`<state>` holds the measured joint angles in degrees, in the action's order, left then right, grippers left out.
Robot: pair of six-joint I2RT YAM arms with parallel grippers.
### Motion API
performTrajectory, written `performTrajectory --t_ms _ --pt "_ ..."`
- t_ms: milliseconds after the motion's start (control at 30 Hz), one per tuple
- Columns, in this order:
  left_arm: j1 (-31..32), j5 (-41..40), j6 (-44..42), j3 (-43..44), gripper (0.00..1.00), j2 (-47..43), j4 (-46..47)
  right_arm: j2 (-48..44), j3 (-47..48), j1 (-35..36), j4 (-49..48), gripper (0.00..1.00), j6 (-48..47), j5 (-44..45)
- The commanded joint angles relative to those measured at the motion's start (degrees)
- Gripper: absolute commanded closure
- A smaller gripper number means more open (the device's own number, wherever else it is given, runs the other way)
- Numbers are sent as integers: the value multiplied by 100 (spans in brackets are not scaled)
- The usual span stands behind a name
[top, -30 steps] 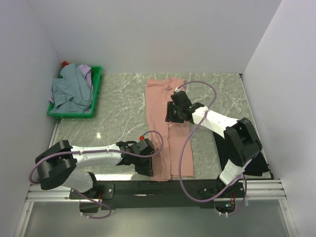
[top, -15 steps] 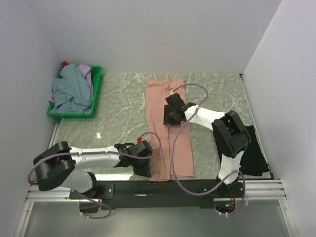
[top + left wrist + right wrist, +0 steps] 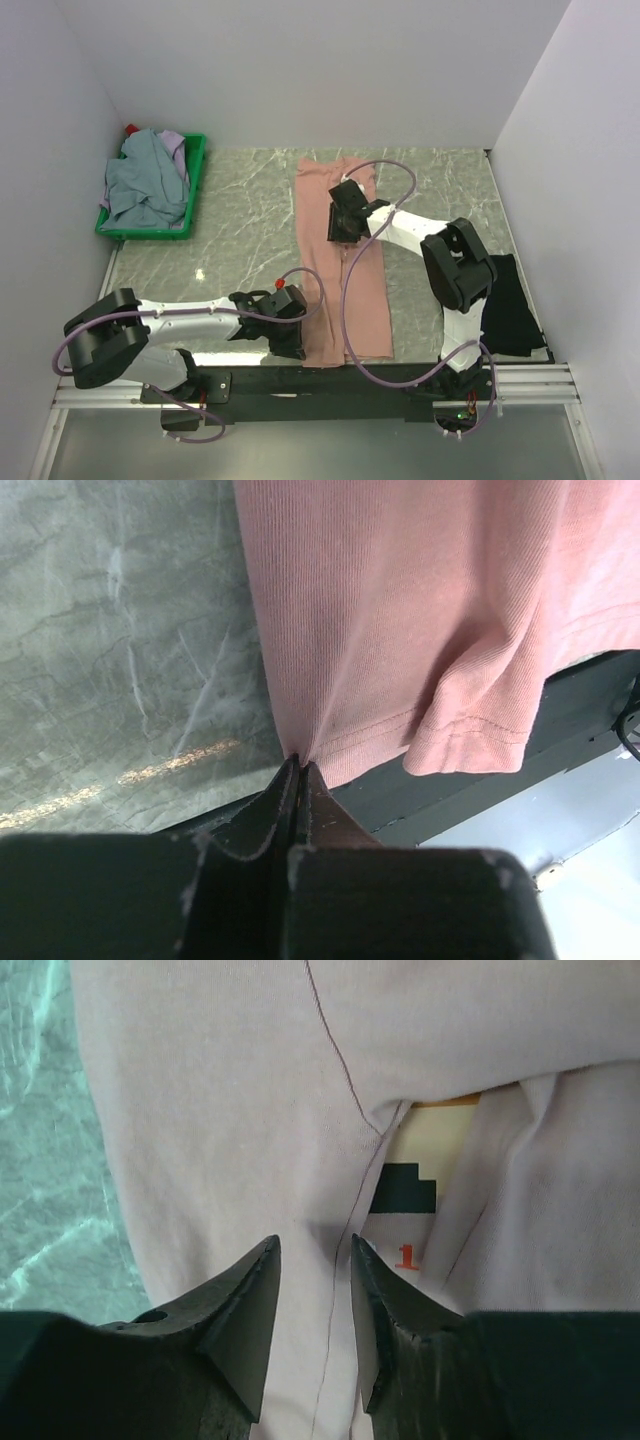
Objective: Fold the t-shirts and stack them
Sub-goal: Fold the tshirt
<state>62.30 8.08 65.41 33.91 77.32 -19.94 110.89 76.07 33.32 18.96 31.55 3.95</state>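
Note:
The salmon-pink t-shirt [image 3: 372, 320] lies as a long narrow strip from the table's far middle to its near edge. My left gripper [image 3: 297, 344] is shut on the shirt's near hem, at its left corner; the left wrist view shows the jaws [image 3: 298, 764] pinching the pink cloth [image 3: 400, 610]. My right gripper [image 3: 338, 228] hovers over the shirt's upper half with its jaws a little apart and nothing between them [image 3: 313, 1247]; the pixel print [image 3: 405, 1190] peeks out of a fold beside it. A black t-shirt [image 3: 510, 312] lies at the right edge.
A green crate [image 3: 196, 175] at the far left holds a grey-blue shirt [image 3: 143, 185] and a lavender one [image 3: 175, 143]. White walls close the table on three sides. The black base rail [image 3: 330, 375] runs along the near edge, with purple cables looping over the shirt.
My right gripper has moved slightly left and lower toward the pink shirt. My left gripper has closed further on the hem.

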Motion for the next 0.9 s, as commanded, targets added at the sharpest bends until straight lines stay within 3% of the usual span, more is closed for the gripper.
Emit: performTrajectory --t_ms 0,367,600,667,867 --pt "36 -25 42 -86 99 -173 34 143 233 34 99 59 9 273" --pt "36 -17 139 -201 99 -288 70 292 364 34 161 59 -35 265" --pt "54 -25 227 -297 99 -419 96 407 637 17 266 91 -26 326" --pt "63 -34 244 -315 99 -463 96 355 654 -10 292 97 -17 344" --pt "124 -52 350 -412 99 -577 114 196 742 -159 389 100 -26 405"
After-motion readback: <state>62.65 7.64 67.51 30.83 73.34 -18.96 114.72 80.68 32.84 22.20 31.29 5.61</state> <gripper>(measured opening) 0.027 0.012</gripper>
